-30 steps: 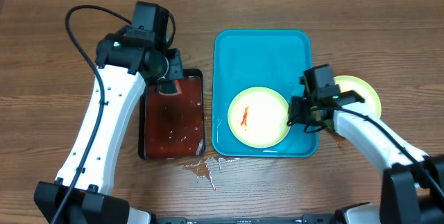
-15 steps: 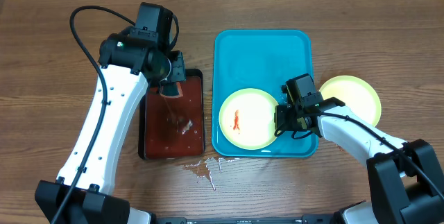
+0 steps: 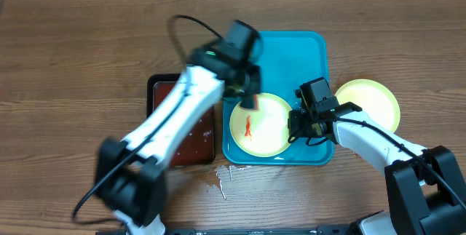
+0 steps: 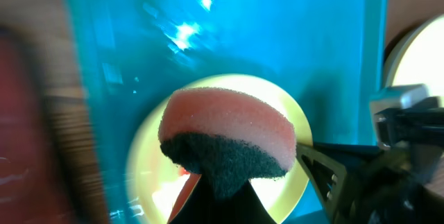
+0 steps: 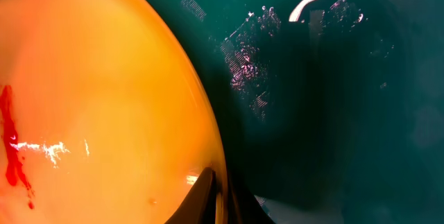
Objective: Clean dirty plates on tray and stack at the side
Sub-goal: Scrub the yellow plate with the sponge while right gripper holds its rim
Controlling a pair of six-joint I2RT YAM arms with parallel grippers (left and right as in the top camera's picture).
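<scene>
Here, the left claw [image 3: 249,100] hangs over the near half of the tray [image 3: 280,53], clamped tight on a pink sponge [image 4: 225,130] with a dark scrub face, just above the smeared plate [image 3: 269,129] lying inside the tray. The right claw [image 3: 297,127] is closed on that plate's rim, on the side nearest the tray's right wall. A clean plate [image 3: 375,100] rests on the worktop [image 3: 73,46] just outside that wall.

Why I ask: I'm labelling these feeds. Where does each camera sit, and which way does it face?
Overhead: above the table, looking straight down; both arms, tray, smeared plate.
Left wrist: above the tray, facing down; left gripper holding a sponge over the plate.
Right wrist: low on the tray, facing the plate's rim; right gripper pinching it.
Shared: all show the smeared plate.
</scene>
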